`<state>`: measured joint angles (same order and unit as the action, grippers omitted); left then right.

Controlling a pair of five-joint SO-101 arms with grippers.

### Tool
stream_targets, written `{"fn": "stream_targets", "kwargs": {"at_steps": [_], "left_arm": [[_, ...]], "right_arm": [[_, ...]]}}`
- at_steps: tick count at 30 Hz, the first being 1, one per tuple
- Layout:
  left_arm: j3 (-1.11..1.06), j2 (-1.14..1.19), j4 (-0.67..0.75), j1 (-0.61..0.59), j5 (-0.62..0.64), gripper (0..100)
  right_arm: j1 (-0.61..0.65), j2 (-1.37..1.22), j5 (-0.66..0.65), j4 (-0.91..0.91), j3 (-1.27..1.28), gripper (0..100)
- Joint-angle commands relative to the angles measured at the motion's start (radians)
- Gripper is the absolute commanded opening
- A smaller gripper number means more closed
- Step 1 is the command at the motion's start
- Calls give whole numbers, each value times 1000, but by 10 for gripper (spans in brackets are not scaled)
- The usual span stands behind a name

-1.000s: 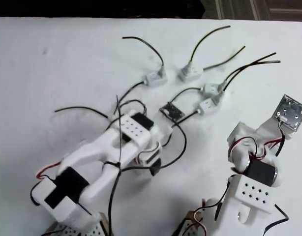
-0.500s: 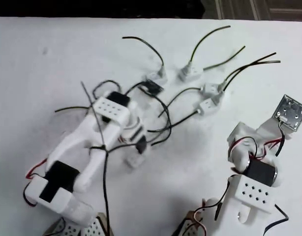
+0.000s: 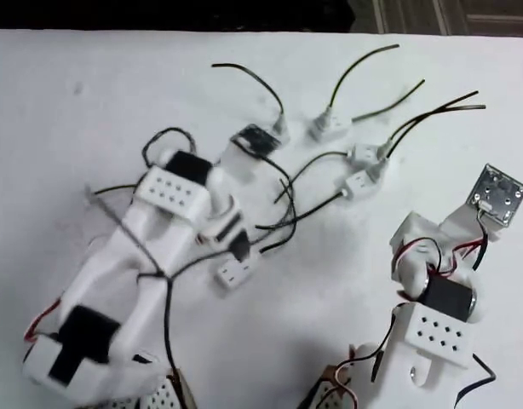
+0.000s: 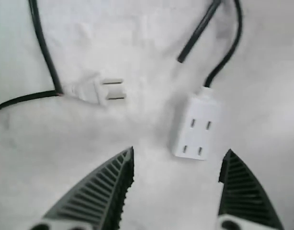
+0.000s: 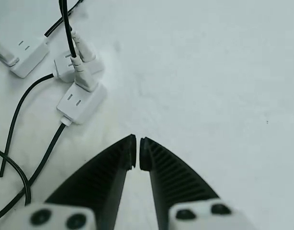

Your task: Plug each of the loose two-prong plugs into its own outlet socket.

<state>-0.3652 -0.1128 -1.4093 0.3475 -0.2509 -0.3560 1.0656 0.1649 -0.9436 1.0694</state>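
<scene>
Toward the middle of the table (image 3: 74,102), the left gripper (image 4: 178,160) hangs with its jaws spread wide and nothing between them. Below it lies a loose plug (image 4: 96,91). It is white and flat, with two metal prongs and a black cord. It is near a socket (image 4: 195,127) but does not touch it. The socket is a white block with two pairs of slots and its own black cord. Farther right, toward the far edge, a second socket (image 5: 81,103) has a white plug (image 5: 84,72) standing in it. The right gripper (image 5: 137,148) is pressed closed and empty, toward the right edge.
</scene>
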Motion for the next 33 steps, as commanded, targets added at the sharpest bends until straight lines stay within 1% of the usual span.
{"fn": "stream_targets", "kwargs": {"at_steps": [1,4,10,14,21,24,26,29,31,33], "left_arm": [[-80,-84,21,127,-9,292],[-150,-47,106,148,-9,292],[-169,105,226,74,-86,289],[-164,186,273,56,-86,283],[-164,206,298,93,-72,145],[-163,206,307,97,18,136],[-164,206,313,99,68,139],[-164,205,305,101,87,181],[-141,205,262,99,87,238],[-95,203,184,93,87,279]], "right_arm": [[12,-4,-2,22,-6,19],[12,-4,-2,22,-6,19],[12,-4,-2,22,-6,19],[12,-4,-2,22,-6,19],[12,-4,-2,22,-6,19],[12,-4,-2,22,-6,19],[12,-4,-2,22,-6,19],[12,-4,-2,22,-6,19],[12,-4,-2,22,-6,19],[12,-4,-2,22,-6,19]]}}
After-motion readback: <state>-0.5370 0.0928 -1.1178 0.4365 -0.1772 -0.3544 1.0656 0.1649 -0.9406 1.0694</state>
